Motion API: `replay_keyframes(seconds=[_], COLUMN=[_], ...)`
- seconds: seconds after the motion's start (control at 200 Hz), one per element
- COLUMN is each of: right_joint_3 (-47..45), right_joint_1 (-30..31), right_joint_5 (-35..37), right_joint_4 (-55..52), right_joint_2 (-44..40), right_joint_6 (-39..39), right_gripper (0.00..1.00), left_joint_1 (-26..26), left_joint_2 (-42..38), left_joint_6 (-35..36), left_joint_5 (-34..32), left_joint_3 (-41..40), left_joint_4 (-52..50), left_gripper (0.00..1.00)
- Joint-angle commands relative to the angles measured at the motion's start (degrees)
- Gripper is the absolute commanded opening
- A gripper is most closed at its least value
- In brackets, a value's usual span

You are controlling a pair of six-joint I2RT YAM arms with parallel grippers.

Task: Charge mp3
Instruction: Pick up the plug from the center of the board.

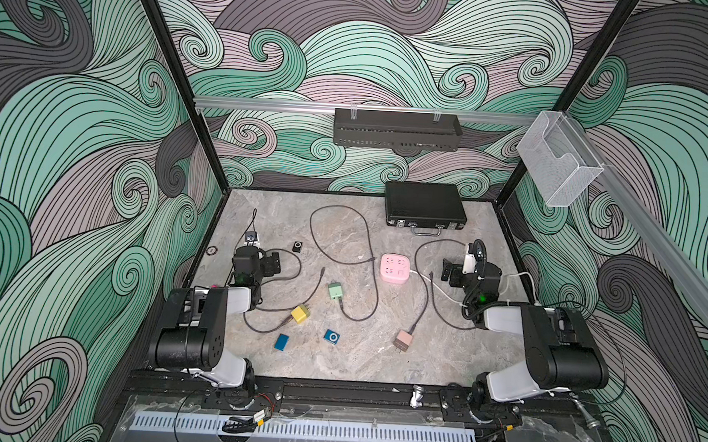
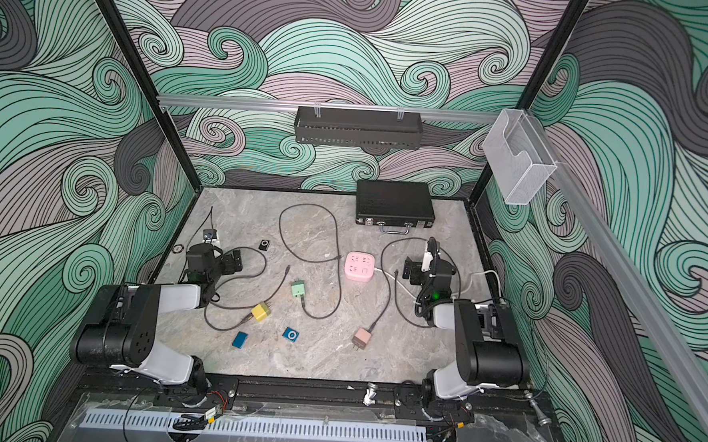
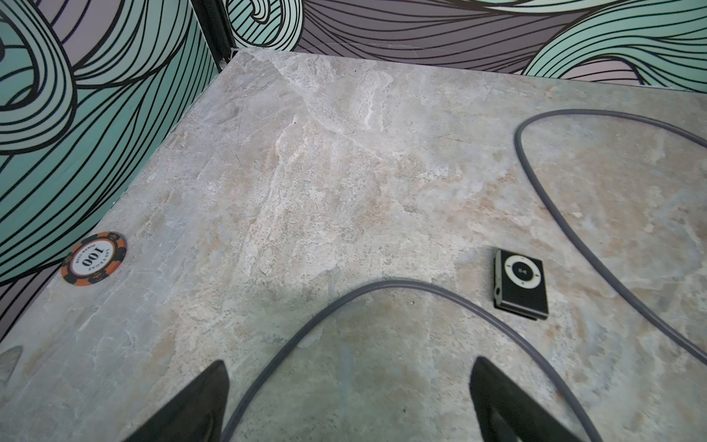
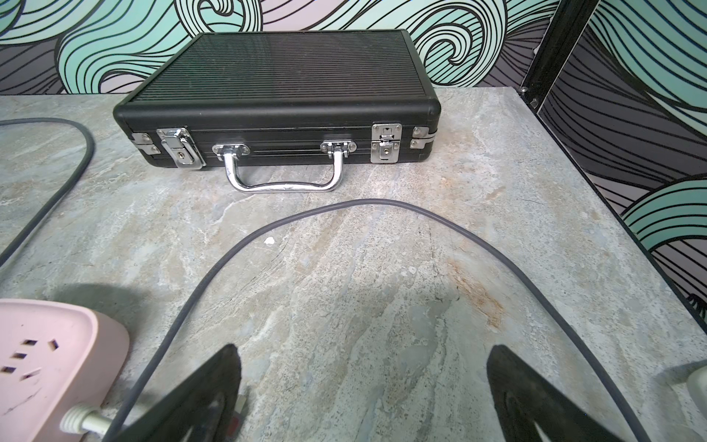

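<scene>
Marbled grey tabletop (image 1: 336,366) is stretching out between wave-patterned walls, with players, chargers and cables lying loose across it. Both arms are hovering low over its far half. The left gripper (image 3: 348,365) is hanging with its fingers spread wide, pinching nothing; only a loop of grey cable (image 3: 382,284) is running along the table beneath the gap. The right gripper (image 4: 363,350) is likewise standing wide and empty, just beside the pink power strip (image 4: 57,356).

The black mp3 (image 3: 521,284) is lying flat and face up, touching no cable. In a top view the black mp3 (image 1: 297,246) is sitting just beyond the left gripper, toward the back wall and a little toward the table's middle, while the right gripper is sitting well apart on the far side of the strip. So the left arm is looking clearly the nearer one. The player's long axis is running roughly along the left gripper's line of reach, so I am judging that the fingers would be closing across its narrow width after a short advance and a slight swing inward. A blue mp3 (image 1: 331,336) is lying near the front, well apart from both grippers, and the pictures are not settling which player is meant
</scene>
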Motion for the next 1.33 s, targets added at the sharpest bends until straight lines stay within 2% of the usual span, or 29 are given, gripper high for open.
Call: replay_keyframes(seconds=[0.0,0.1,0.185,0.235,0.341,0.371,0.436,0.611,0.741,0.921,1.007,1.102,1.327], right_joint_3=[1.2,13.14,21.51,24.75,31.98,32.7,33.59,34.37,33.74,29.82,27.08,24.43,21.56], right_joint_1=[0.28,0.04,0.04,0.04,0.32,0.3,0.46,0.56,1.19,1.75,2.16,2.23,2.32], right_joint_5=[1.06,2.73,2.01,2.66,7.97,8.54,9.97,10.98,7.14,2.37,0.8,0.14,-5.14], right_joint_4=[0.89,-24.31,-34.62,-39.35,-54.25,-56.96,-62.02,-76.36,-83.46,-89.41,-90.63,-91.0,-93.7], right_joint_2=[-1.2,-6.59,-7.86,-8.13,-8.42,-8.72,-9.91,-14.4,-17.84,-24.5,-28.4,-32.56,-36.01], right_joint_6=[-0.51,0.31,-1.88,-1.02,4.36,5.25,8.4,18.14,19.95,21.7,22.37,22.72,23.47], right_gripper=[0.99,0.99,0.99,0.99,0.99,0.98,0.98,0.97,0.95,0.94,0.94,0.93,0.89], left_joint_1=[-0.28,-0.44,-0.83,-0.98,-3.47,-4.37,-7.43,-19.01,-27.75,-47.4,-56.82,-64.99,-78.55], left_joint_2=[-1.72,-2.43,-3.66,-4.13,-4.72,-6.01,-8.14,-13.45,-17.45,-20.89,-18.36,-13.27,4.83], left_joint_6=[0.87,1.22,0.87,-2.32,-4.51,-8.99,-10.02,-9.37,-12.94,-23.45,-28.99,-33.32,-37.47], left_joint_5=[2.53,4.97,5.05,3.71,2.64,-0.15,-2.73,-10.84,-10.77,-16.43,-22.49,-26.18,-29.86], left_joint_3=[8.8,18.06,21.82,23.46,28.29,28.63,28.91,31.24,30.51,24.47,25.09,28.37,39.73], left_joint_4=[-12.48,-26.74,-31.62,-34.68,-46.0,-47.48,-50.8,-59.99,-63.77,-61.42,-63.3,-65.71,-71.37], left_gripper=[0.95,0.96,0.96,0.97,0.96,0.93,0.92,0.92,0.86,0.84,0.83,0.82,0.8])
